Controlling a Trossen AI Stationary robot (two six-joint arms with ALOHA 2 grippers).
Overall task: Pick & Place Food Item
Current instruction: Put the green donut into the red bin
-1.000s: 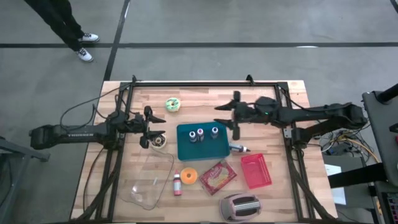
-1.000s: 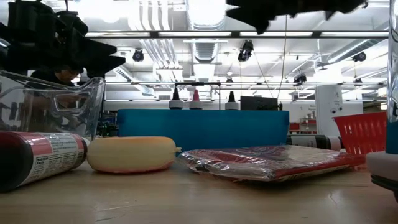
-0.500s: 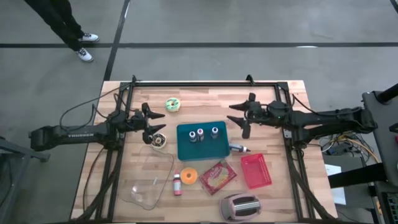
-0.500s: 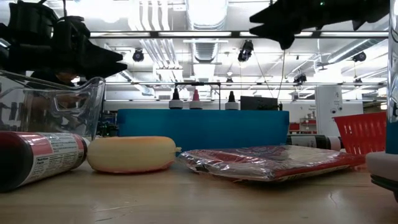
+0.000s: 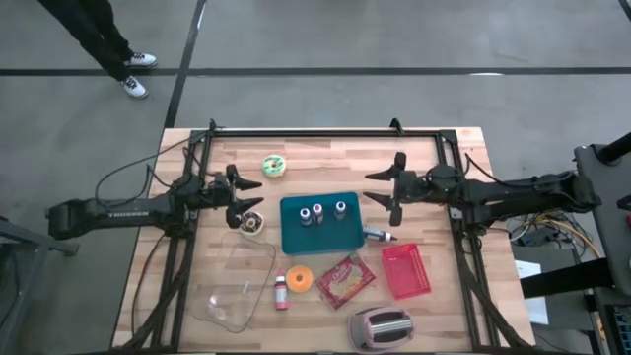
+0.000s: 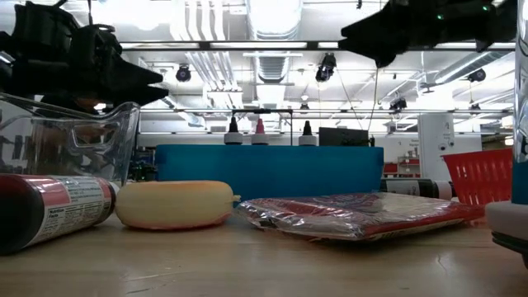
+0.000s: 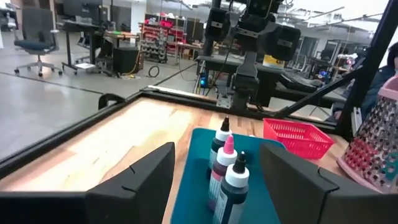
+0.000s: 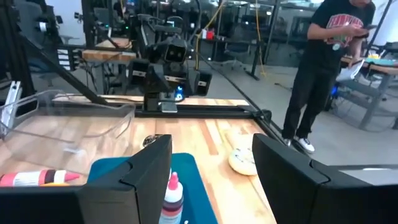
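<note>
Right at the near edge of the light wooden slatted table (image 5: pixel 434 158) a grey metal box grater (image 5: pixel 380 327) is seen standing upright, and a clear glass rectangular dish (image 5: pixel 235 286) is parked over toward the left-arm side. Just behind those, a small red-capped bottle with a pinkish label (image 5: pixel 282 291) is laid down next to a round yellow-orange cheese-like puck (image 5: pixel 300 278), which is an obviously food-looking thing along with the shiny red plastic-wrapped snack packet (image 5: pixel 345 280) beside it; both are resting flat on the wood, untouched by either arm. A small red plastic mesh basket (image 5: pixel 405 271) is set to the right of the packet. Further back, a teal rectangular tray (image 5: pixel 319 223) is placed mid-table with three little squeeze bottles with black, pink and white caps (image 7: pixel 227 163) standing upright on it, and a dark bottle with a black tip (image 5: pixel 380 235) is laid just off its right edge. A small chocolate-iced toy donut is found at the tray's left, right below the left gripper (image 5: pixel 243 199), whose fingers are held spread apart with nothing between them. The right gripper (image 5: pixel 390 188) is hovering beside the tray's far right corner, jaws also splayed wide and empty. Near the far edge a green-iced toy donut (image 5: pixel 273 166) is lying flat. Beyond the table, a person in dark clothes (image 8: pixel 324 68) can be spotted standing on the floor.
</note>
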